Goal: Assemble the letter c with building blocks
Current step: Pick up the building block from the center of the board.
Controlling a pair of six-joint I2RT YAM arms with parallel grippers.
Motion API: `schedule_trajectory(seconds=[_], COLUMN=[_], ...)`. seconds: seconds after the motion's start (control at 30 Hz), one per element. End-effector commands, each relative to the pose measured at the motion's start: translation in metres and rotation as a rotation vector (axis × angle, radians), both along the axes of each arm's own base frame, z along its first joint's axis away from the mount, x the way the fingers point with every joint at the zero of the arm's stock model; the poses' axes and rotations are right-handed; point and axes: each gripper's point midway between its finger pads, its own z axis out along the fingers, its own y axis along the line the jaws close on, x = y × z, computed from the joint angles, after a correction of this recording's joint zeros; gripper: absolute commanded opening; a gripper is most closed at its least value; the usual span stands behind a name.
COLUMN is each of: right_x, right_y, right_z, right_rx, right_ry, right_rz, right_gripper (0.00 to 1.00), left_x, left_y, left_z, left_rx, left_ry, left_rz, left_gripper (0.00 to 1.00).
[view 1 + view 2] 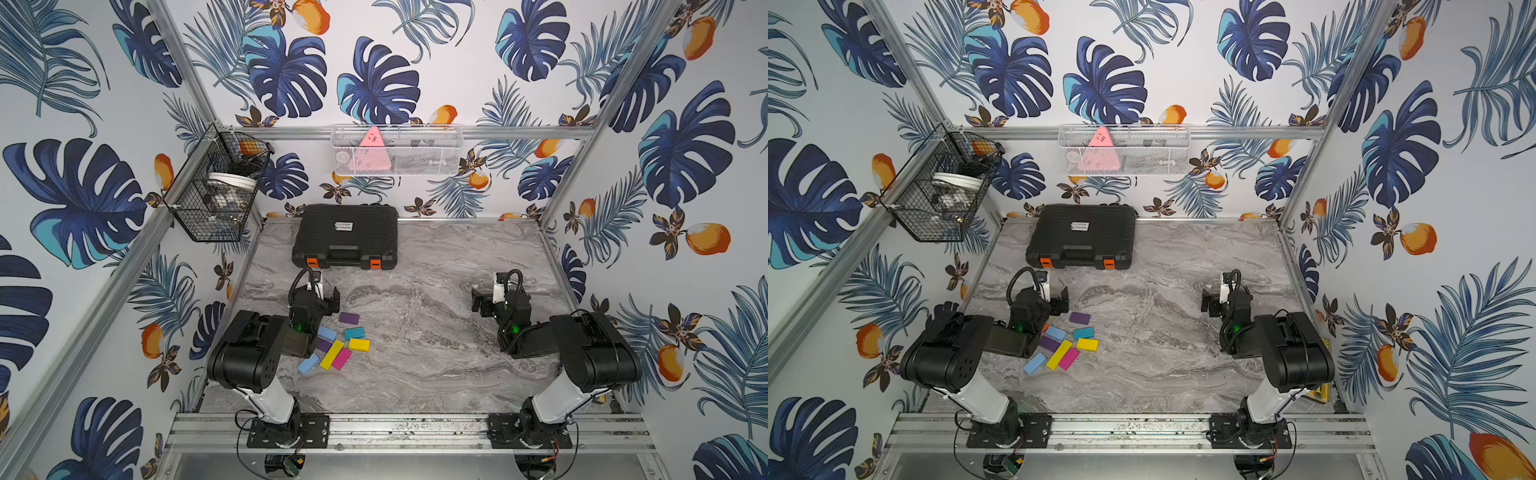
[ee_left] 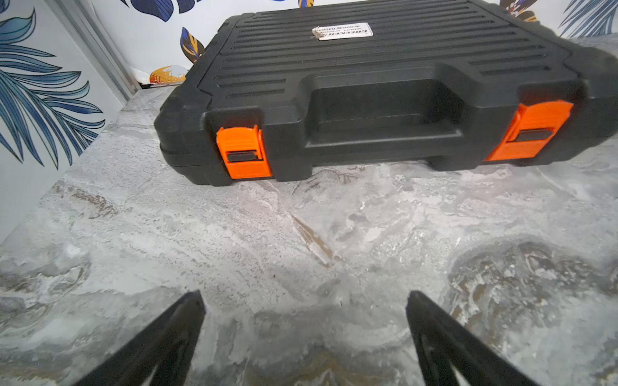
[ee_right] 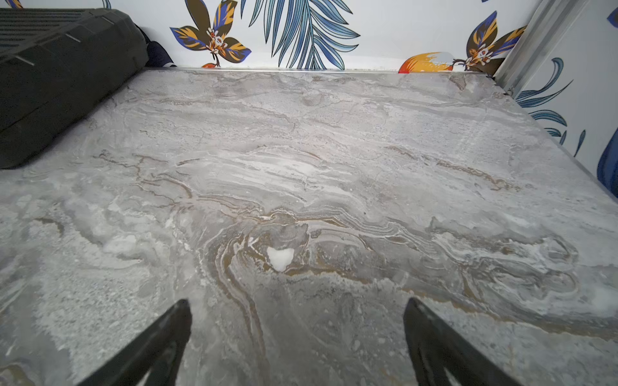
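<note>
While the left gripper and right gripper both gape empty, the building blocks lie crowded near the counter's left edge, so grabbing one may knock its neighbours.

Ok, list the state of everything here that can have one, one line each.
black case: closed, lying flat, both orange latches down.
building blocks: loose, lying flat in a scatter beside the left arm, no letter formed yet.
left hand: open, empty, facing the case.
right hand: open, empty, away from the blocks.
</note>
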Motion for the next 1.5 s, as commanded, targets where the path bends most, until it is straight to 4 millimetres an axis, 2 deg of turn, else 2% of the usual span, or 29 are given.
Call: schedule_trajectory(seconds=[0.0,0.77,0.93,1.07,1.23,1.33,1.47], right_x=[0.004,0.012,0.005,-0.001,-0.001,-0.001,-0.009], right_y=[-0.001,-0.012,-0.025,-0.028,-0.037,-0.016,0.038], right_z=[0.007,0.002,0.027,0.059,0.087,0.096,0.107], right_rx=[0.006,0.034,0.028,0.047,0.377,0.396,0.506], right_ry=[-0.027,0.027,-0.027,-0.049,0.027,0.18,0.311], right_rz=[-0.011,-0.061,-0.135,-0.158,-0.358,-0.275,-0.006], right_gripper=[1.0,1.0,1.0,1.0,1.0,1.0,1.0], left_x=[0.0,0.001,-0.002,-0.003,-0.001,-0.003,-0.013], left_y=[-0.003,0.007,0.036,0.047,0.042,0.032,0.004], left_z=[0.008,0.006,0.027,0.05,0.086,0.096,0.099], left_rx=[0.013,-0.013,-0.005,0.02,-0.127,-0.23,-0.317], left_ry=[-0.041,-0.018,-0.024,-0.02,0.04,0.177,0.373], left_rz=[0.001,0.033,0.221,0.305,0.368,0.393,0.346], left_gripper=[0.99,0.99,0.99,0.99,0.99,0.99,0.99])
